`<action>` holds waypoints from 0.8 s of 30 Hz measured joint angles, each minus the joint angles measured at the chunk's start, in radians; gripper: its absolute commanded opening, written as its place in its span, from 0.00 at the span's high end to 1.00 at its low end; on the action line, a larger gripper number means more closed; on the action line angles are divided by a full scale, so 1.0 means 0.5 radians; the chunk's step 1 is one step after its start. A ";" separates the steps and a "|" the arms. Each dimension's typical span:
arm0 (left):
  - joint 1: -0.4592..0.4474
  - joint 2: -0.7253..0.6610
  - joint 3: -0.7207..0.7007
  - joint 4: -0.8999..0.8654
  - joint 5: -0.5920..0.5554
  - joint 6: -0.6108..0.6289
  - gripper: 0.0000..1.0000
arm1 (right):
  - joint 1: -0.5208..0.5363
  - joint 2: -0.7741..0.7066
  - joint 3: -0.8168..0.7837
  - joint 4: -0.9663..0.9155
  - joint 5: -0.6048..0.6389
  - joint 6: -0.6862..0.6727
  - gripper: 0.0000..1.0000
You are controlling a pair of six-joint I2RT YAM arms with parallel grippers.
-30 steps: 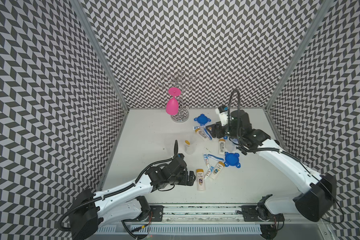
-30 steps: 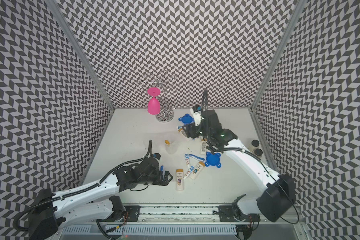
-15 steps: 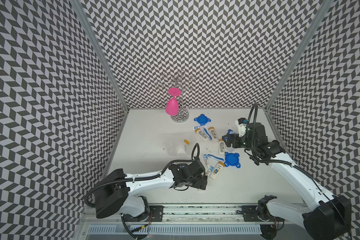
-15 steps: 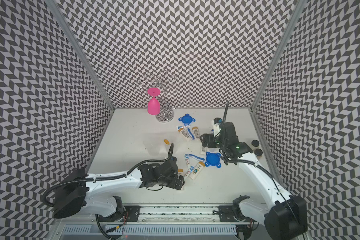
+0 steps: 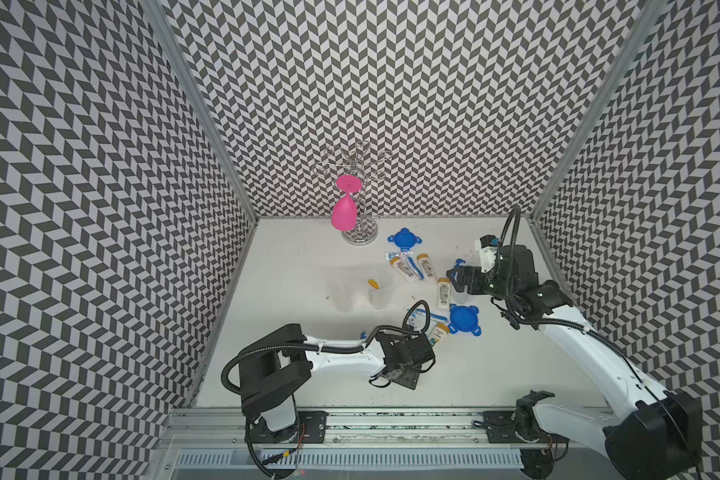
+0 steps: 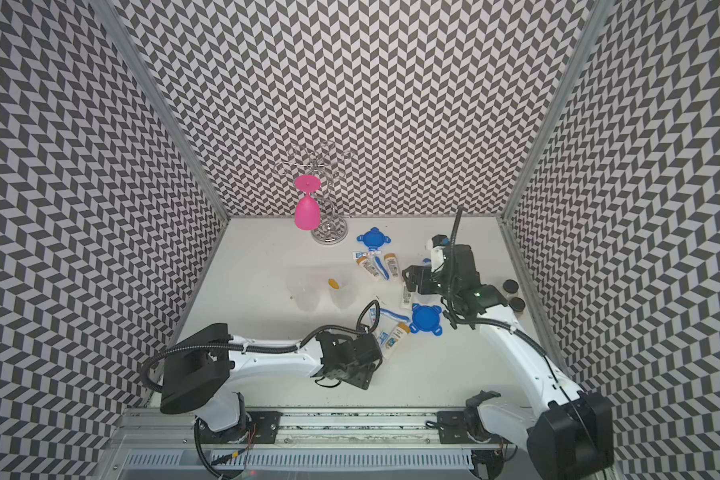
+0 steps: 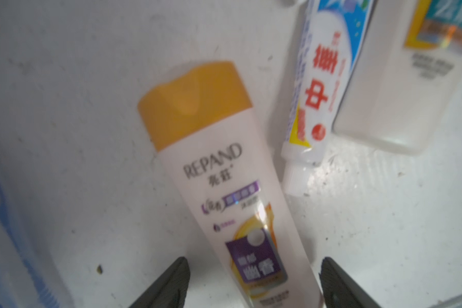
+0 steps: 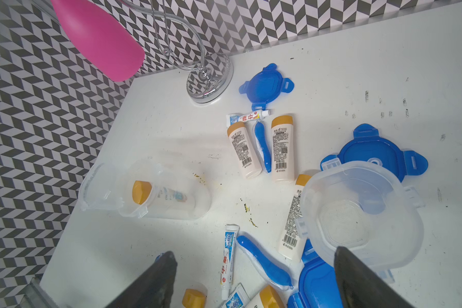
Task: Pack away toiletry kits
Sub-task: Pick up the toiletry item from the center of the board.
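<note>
Where the tabletop [image 5: 292, 291] begins on the left, two clear jars stand side by side with their lids off. The left jar [image 5: 341, 296] is empty, and the second jar [image 5: 380, 297] holds a white bottle [image 8: 168, 196] with its orange cap toward the jar's mouth. Beyond them, at the far wall, a pink goblet [image 5: 344, 212] hangs upside down from a silver wire rack [image 5: 360, 235].

Nearer, the left pincer [image 7: 254, 260] sits low with its jaws fairly wide. They straddle the base end of a lying REPAND bottle [image 7: 224, 186], and bare tabletop shows between fingers and bottle, so nothing is gripped. In both top views the wrist hides this bottle. Just beside it lies a toothpaste tube [image 7: 318, 93].

Farther right, a far lid [image 5: 404, 240] lies near a small tube [image 5: 396, 254], two more bottles [image 5: 404, 270] and a blue toothbrush [image 5: 413, 266]. A near lid [image 5: 463, 319] lies just right of another bottle [image 5: 438, 332].

Rightmost, the right pincer [image 8: 255, 253] hovers wide open and holds nothing. One finger overlaps the rim of an empty third jar [image 8: 411, 234], though whether it touches is hard to tell. A third lid [image 8: 379, 149] lies behind that jar.
</note>
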 measured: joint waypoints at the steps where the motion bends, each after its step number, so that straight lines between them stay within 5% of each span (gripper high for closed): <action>1: -0.008 -0.003 -0.011 -0.011 -0.016 -0.005 0.29 | 0.000 -0.002 0.000 -0.002 0.000 -0.001 0.10; 16: -0.018 -0.240 -0.291 0.152 -0.084 0.054 0.73 | -0.001 -0.050 -0.060 -0.103 -0.158 -0.053 0.10; 24: -0.013 -0.869 -0.623 0.262 -0.036 0.169 0.93 | -0.001 0.204 -0.042 -0.362 -0.551 -0.156 0.11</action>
